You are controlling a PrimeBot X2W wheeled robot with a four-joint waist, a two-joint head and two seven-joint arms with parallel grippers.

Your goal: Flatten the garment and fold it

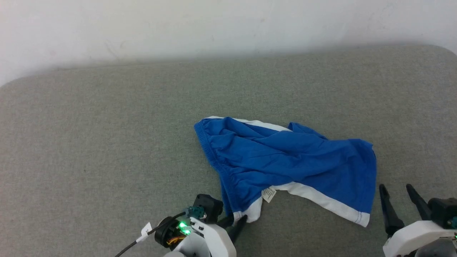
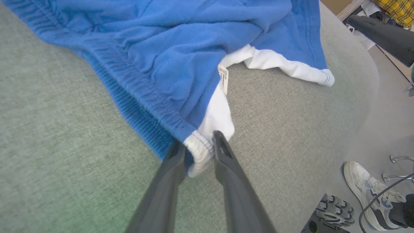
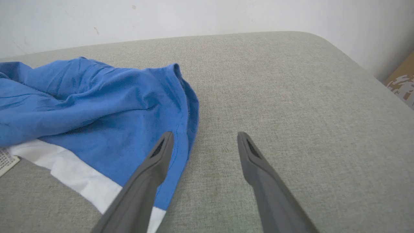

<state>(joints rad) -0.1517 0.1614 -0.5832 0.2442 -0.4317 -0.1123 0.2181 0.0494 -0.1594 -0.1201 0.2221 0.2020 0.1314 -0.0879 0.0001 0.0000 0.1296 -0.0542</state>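
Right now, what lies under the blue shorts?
The shorts lie on the grey fabric surface, visible all around them. A small white tag pokes out at the near edge. Whatever is beneath the crumpled cloth itself is covered.

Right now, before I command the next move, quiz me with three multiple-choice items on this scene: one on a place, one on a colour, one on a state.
1. Where is the white waistband corner of the garment?
A. Between the fingers of the left gripper
B. Buried under the blue cloth
C. On the floor

2. What colour is the garment's side stripe?
A. Yellow
B. White
C. Black

3. How do the fingers of the right gripper stand?
A. Shut on the garment
B. Shut on a tag
C. Spread apart, gripping nothing

Answers:
1 A: the left wrist view shows the corner lying between both fingers.
2 B: the stripe runs white along the blue leg.
3 C: the right wrist view shows a wide gap over the grey surface.
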